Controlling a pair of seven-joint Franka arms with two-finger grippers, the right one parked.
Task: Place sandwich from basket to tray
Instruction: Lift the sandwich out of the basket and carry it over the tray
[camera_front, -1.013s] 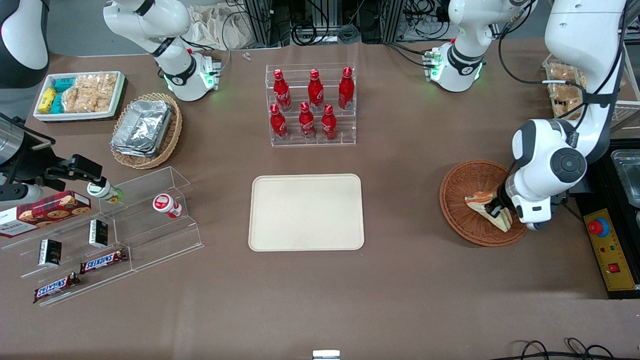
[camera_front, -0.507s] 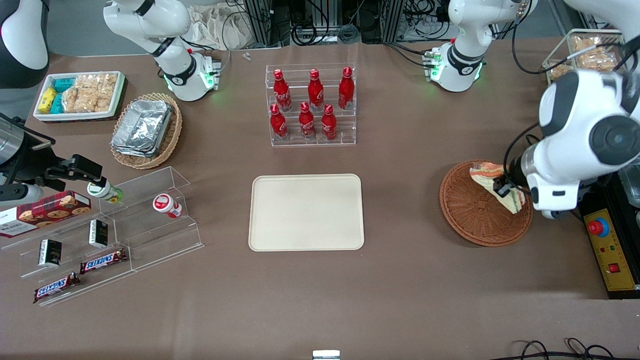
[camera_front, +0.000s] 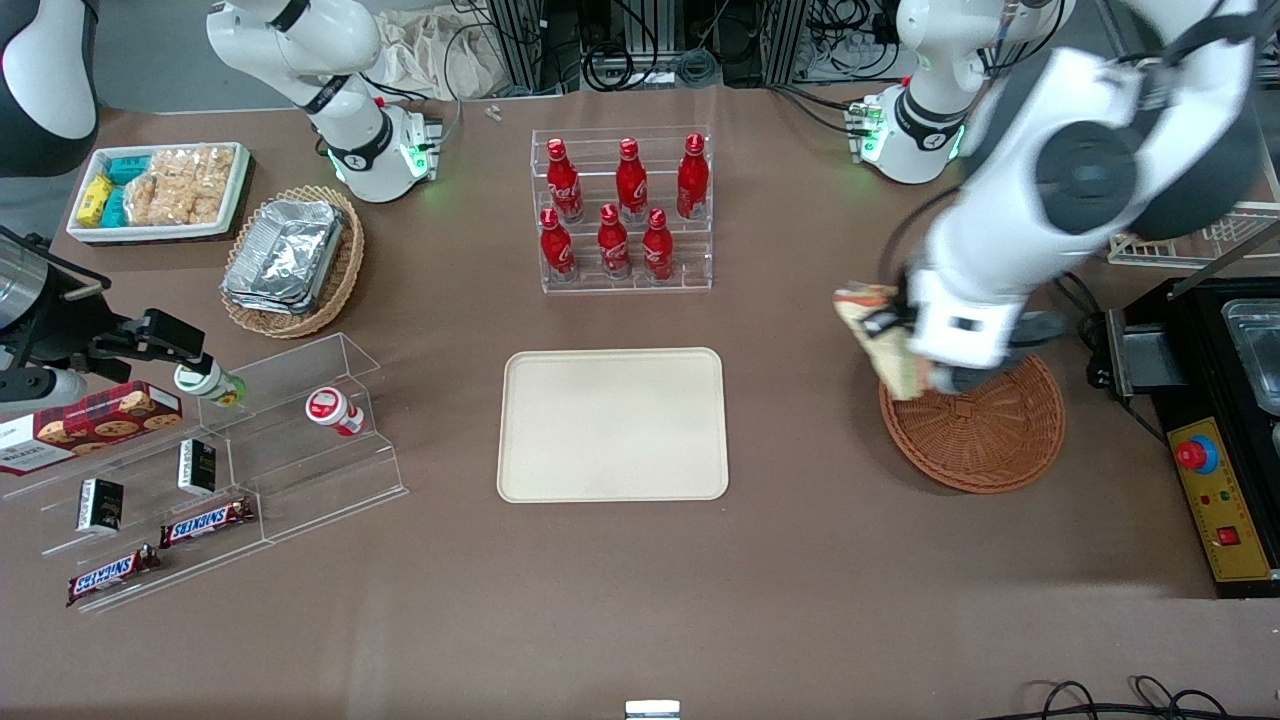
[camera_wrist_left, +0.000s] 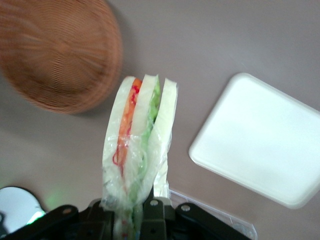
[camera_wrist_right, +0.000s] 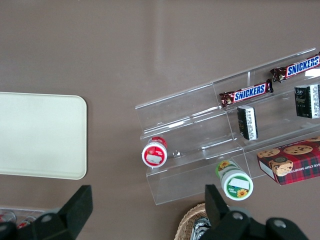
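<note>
The wrapped sandwich (camera_front: 882, 338) hangs in the air over the edge of the round reddish-brown basket (camera_front: 985, 440) that faces the tray, held by my left gripper (camera_front: 900, 330), which is shut on it. In the left wrist view the sandwich (camera_wrist_left: 140, 135) shows pale bread with orange and green filling stripes, its base pinched between the dark fingers (camera_wrist_left: 157, 215) of the gripper (camera_wrist_left: 132, 215). The basket (camera_wrist_left: 57, 52) has nothing in it. The cream tray (camera_front: 612, 424) lies flat mid-table, also seen as the tray (camera_wrist_left: 260, 140) from the wrist and the tray (camera_wrist_right: 40, 135) from the parked arm.
A clear rack of red bottles (camera_front: 622, 210) stands farther from the front camera than the tray. Toward the parked arm's end are a tan basket with foil trays (camera_front: 292, 258), a white snack tray (camera_front: 158, 190) and an acrylic shelf with snacks (camera_front: 210, 470). A black control box (camera_front: 1215, 500) sits beside the basket.
The gripper has lifted the sandwich out of the basket and carried it up and toward the tray; the basket now holds nothing.
</note>
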